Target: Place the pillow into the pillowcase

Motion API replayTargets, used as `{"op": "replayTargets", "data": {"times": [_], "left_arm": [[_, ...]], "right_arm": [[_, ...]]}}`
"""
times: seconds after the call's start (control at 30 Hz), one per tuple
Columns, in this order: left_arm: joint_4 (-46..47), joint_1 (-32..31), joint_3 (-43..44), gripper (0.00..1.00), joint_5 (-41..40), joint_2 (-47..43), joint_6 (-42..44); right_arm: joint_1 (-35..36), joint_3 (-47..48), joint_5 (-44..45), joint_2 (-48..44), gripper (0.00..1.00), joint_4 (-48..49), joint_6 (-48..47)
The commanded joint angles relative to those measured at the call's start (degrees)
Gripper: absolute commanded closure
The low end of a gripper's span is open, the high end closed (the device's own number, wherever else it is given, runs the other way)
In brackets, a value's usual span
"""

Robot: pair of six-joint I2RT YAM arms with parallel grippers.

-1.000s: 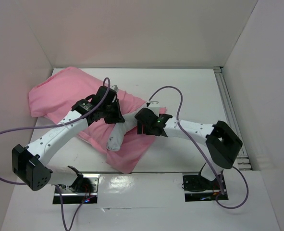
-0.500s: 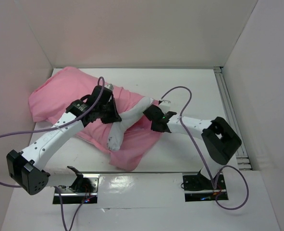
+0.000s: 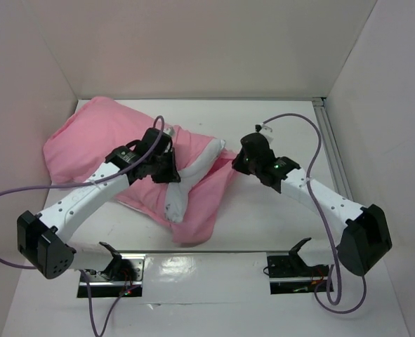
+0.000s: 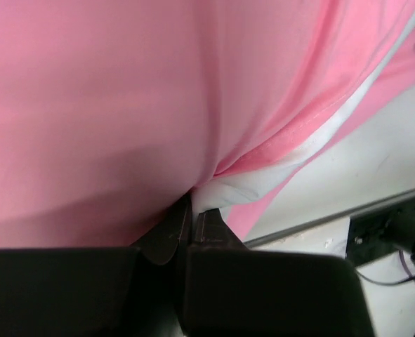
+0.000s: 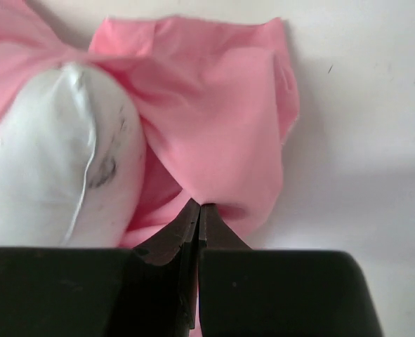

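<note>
Fabric is pinched on both sides. The left fingers (image 4: 193, 210) are shut tight on a fold of the pink pillowcase (image 4: 123, 105), and a thin white edge of the pillow (image 4: 263, 184) starts right at their tips and runs off to their right. I cannot tell whether the white is caught in the pinch too. The right fingers (image 5: 197, 214) are also closed, holding a loose flap of the pillowcase (image 5: 214, 126). The pillow's rounded corner (image 5: 45, 161), marked with dark smudges, bulges just to their left and a little beyond the tips, close by but not in the grip.

From above, the bare part of the pillow (image 3: 193, 172) lies between the two sets of fingers, with the left fingers (image 3: 168, 173) at one flank and the right fingers (image 3: 237, 163) just off its far corner. Its visible long axis slants from the near end, by the left arm's side, to that far corner by the right fingers. The filled bulk of the pillowcase (image 3: 88, 140) spreads over the table (image 3: 284, 126) beyond and to the left of the left fingers.

My judgement is that the next move depends on this: the flap in the right fingers sits beside the exposed corner, not over it, so it must be drawn across the corner and along the slanting axis. The right arm is the nearer one for that.

No brand, label or legible writing shows anywhere.
</note>
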Motion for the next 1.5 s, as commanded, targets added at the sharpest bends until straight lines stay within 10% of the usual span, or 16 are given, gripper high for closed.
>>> {"op": "replayTargets", "data": {"times": [0.0,0.5,0.7,1.13,1.33,1.4,1.47], "left_arm": [[-5.6,-1.4,-1.9,1.00,3.9,2.0,8.9],[-14.2,-10.1,7.3,1.00,-7.5,12.7,9.6],[-13.9,-15.0,30.1,0.36,-12.0,13.2,12.1],[3.7,-18.5,41.2,0.20,-28.1,30.1,15.7],[7.7,-17.8,40.0,0.23,-27.4,35.6,14.1],[7.7,-17.2,38.5,0.45,-26.8,37.8,13.6],[6.9,-15.8,37.8,1.00,-23.8,39.7,12.5]], "right_arm": [[-8.0,1.8,0.3,-2.5,1.00,5.0,-3.8],[-16.1,6.6,-18.4,-1.3,1.00,19.7,-4.6],[-15.6,4.7,-18.9,-1.3,1.00,16.9,-6.7],[-15.6,3.0,-18.9,-4.2,1.00,14.7,-8.4],[-16.9,0.9,-19.4,-5.9,1.00,14.7,-7.1],[-18.0,0.0,-21.4,-7.0,1.00,14.7,-7.1],[-19.7,-1.8,-22.8,-7.0,1.00,15.6,-6.1]]}}
